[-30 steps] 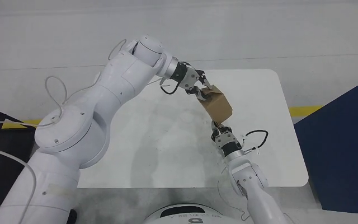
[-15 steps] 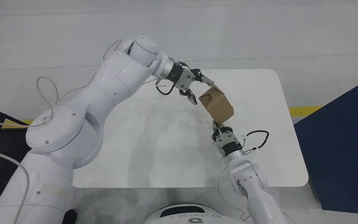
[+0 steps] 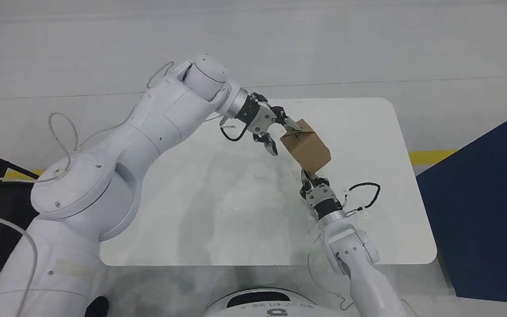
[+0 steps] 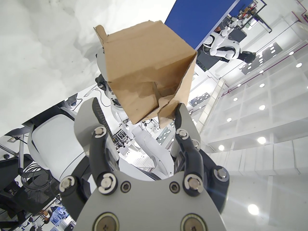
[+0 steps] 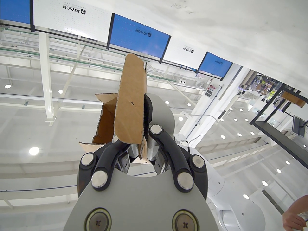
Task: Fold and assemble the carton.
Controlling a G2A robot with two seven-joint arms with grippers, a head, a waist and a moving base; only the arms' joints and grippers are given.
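Note:
A small brown carton (image 3: 306, 147) is held in the air over the white table (image 3: 238, 206). From below, my right gripper (image 3: 314, 181) is shut on one of its bottom flaps; in the right wrist view that flap (image 5: 131, 102) stands up between the jaws of the right gripper (image 5: 138, 145). My left gripper (image 3: 279, 134) is open at the carton's far-left end. In the left wrist view the carton (image 4: 144, 73) sits just past the left gripper (image 4: 137, 108), and one fingertip (image 4: 179, 111) touches a torn flap edge. The carton's lower end looks partly open.
The table's rounded right edge (image 3: 416, 190) lies near the carton. A dark blue panel (image 3: 475, 214) stands past it on the right. Yellow floor tape (image 3: 432, 156) runs beside the table. Bare table surface spreads left of and in front of the carton.
A second ago the left gripper was against the carton's end. It then drew back with fingers open, and now it has come close again, one fingertip on the flap. The right arm barely moved.

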